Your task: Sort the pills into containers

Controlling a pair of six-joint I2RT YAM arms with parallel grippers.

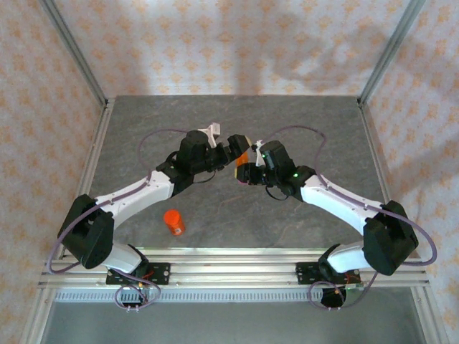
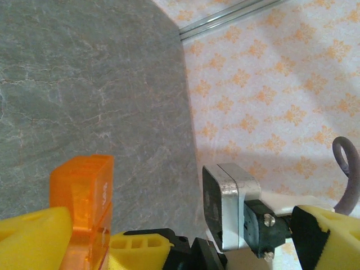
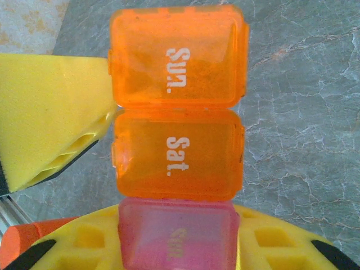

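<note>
Because the containers (image 3: 177, 101) look like light, stiff, slick plastic, a pinch across one cell's flat sides seems safest. Translucent orange cells read "Sun." and "Sat."; the right gripper (image 3: 177, 235) is clamped on the pink end, above the middle of the table (image 1: 143, 136). The left gripper (image 2: 183, 247) gapes wide beside the orange end.

Overhead rear overview; both wrist close-ups on containers (image 3: 177, 112)
</note>
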